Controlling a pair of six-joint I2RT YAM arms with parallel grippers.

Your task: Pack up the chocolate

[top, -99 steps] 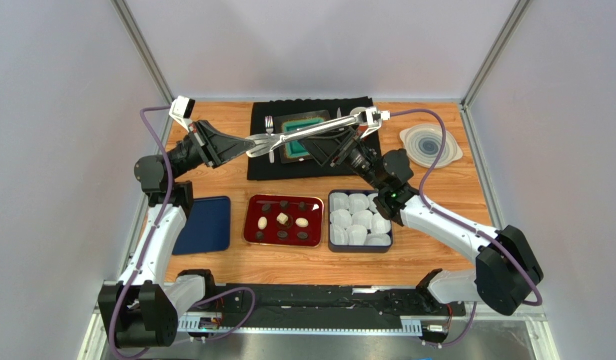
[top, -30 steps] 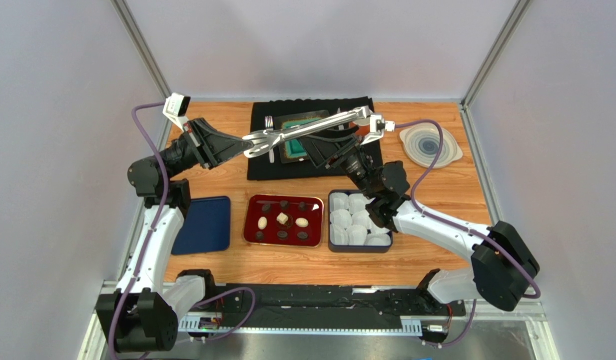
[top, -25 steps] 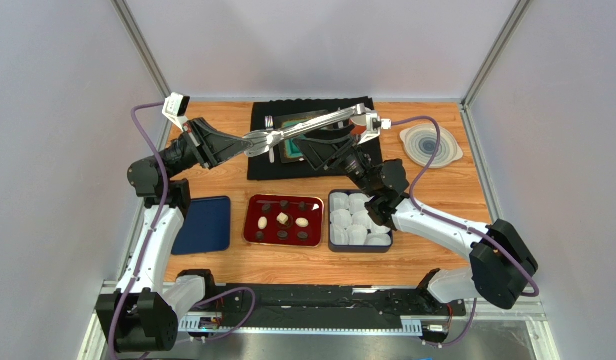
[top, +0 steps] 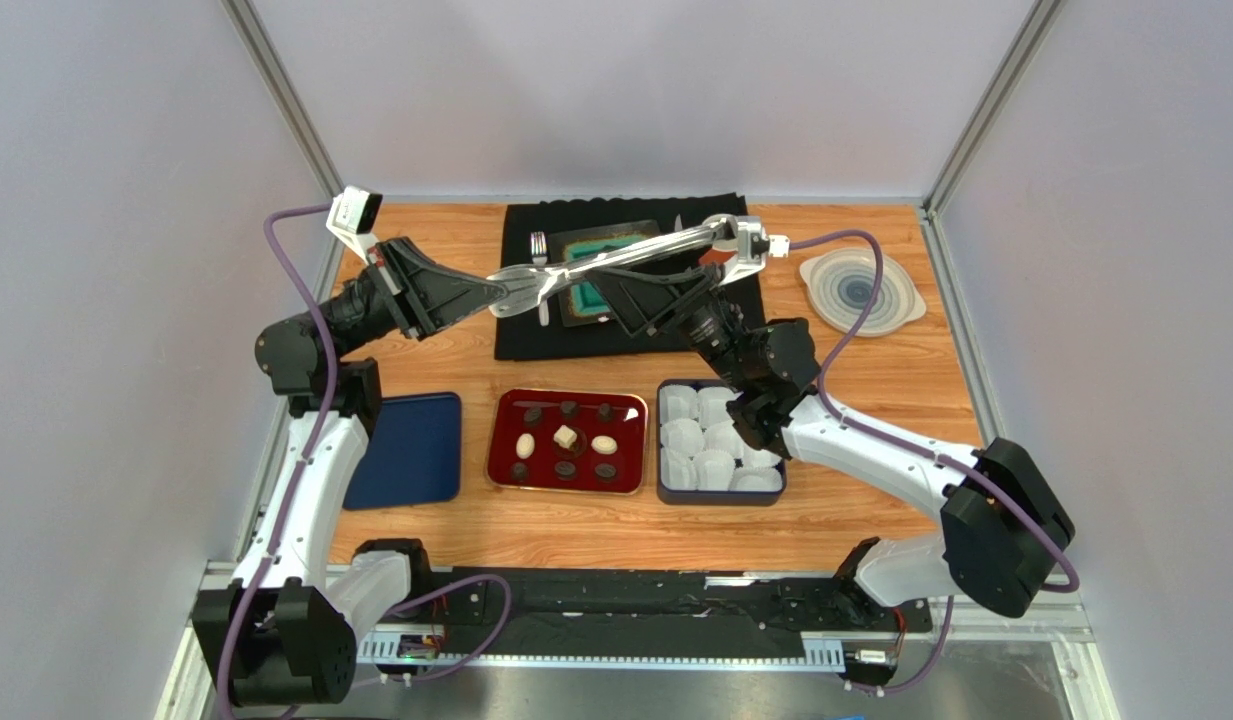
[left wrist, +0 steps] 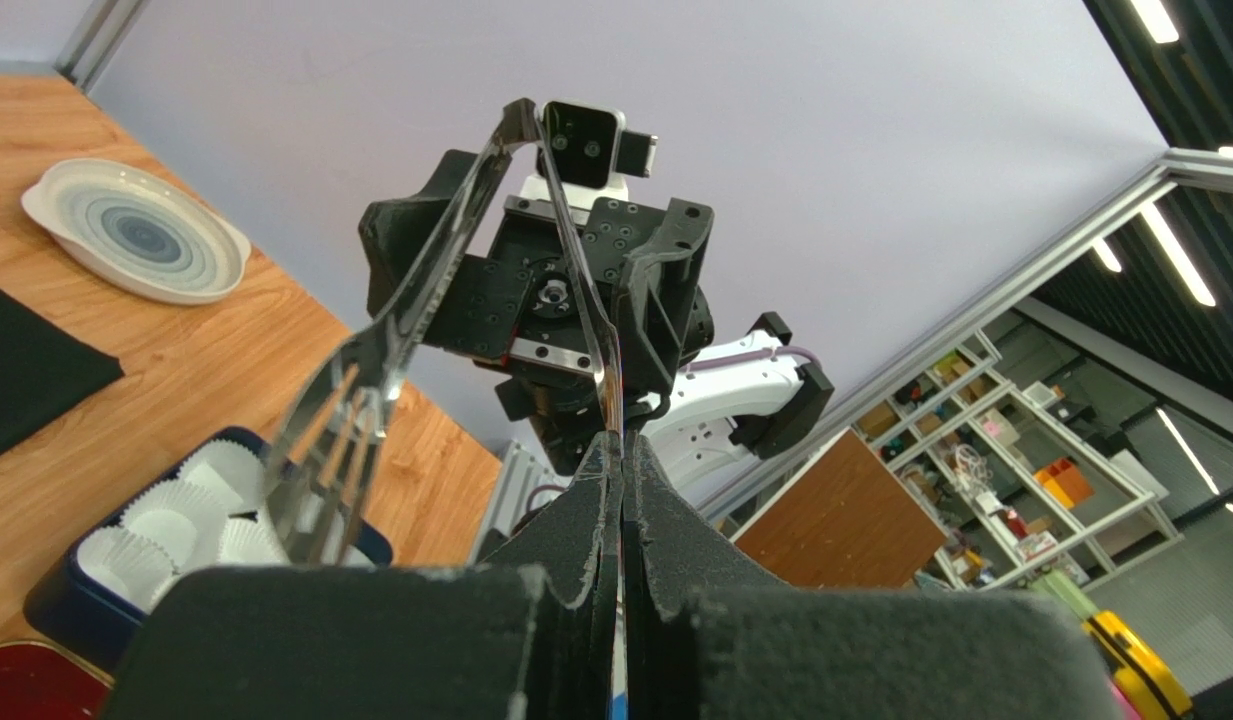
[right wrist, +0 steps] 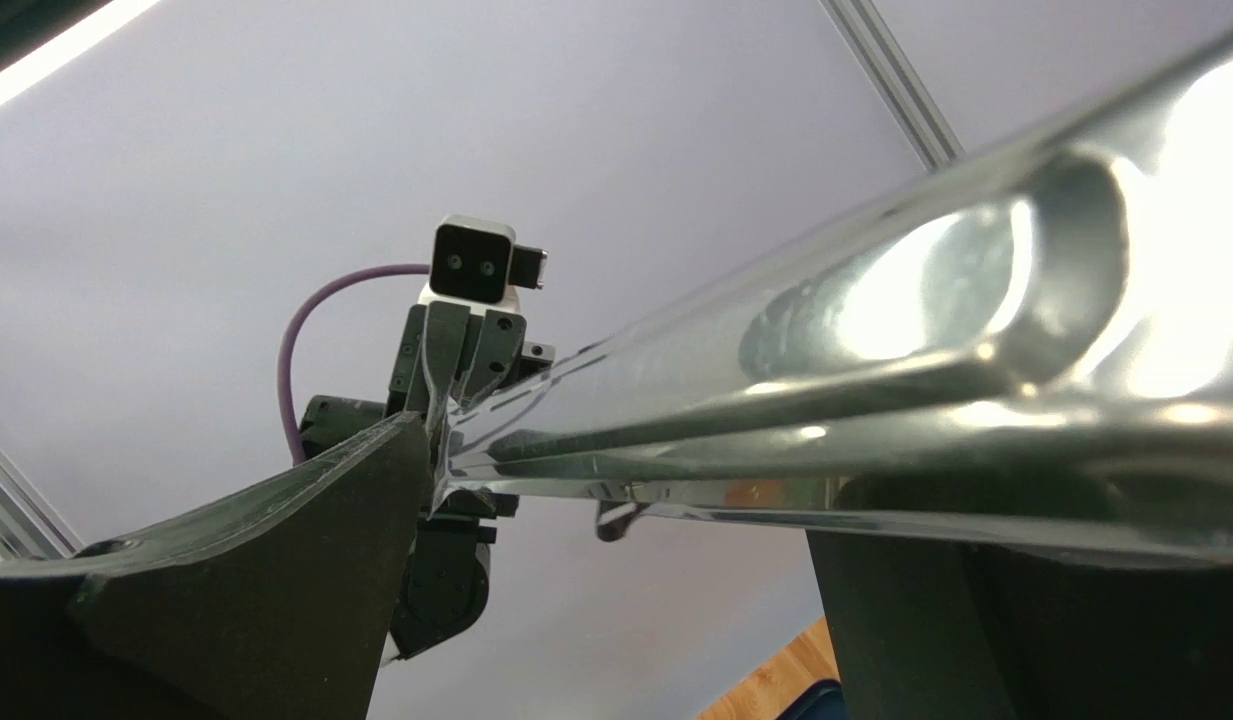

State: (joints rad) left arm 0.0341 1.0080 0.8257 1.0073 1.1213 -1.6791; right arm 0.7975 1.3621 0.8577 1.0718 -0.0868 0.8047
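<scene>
Chocolate [top: 567, 440] all in the red tray [top: 495, 444], none in the paper cups [top: 717, 443] yet; left claw [left wrist: 622, 495] clamped on the raised tongs [top: 607, 263], right claw [right wrist: 630, 488] apparently gripping them too.

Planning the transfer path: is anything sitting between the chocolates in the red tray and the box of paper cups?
Nothing visible: the chocolates sit in the red tray, right beside the box of paper cups, only a narrow gap between. The tongs hang farther back, over the black mat.

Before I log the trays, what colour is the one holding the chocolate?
Red, glossy: the tray under the chocolate, clearest in the top external view.
</scene>
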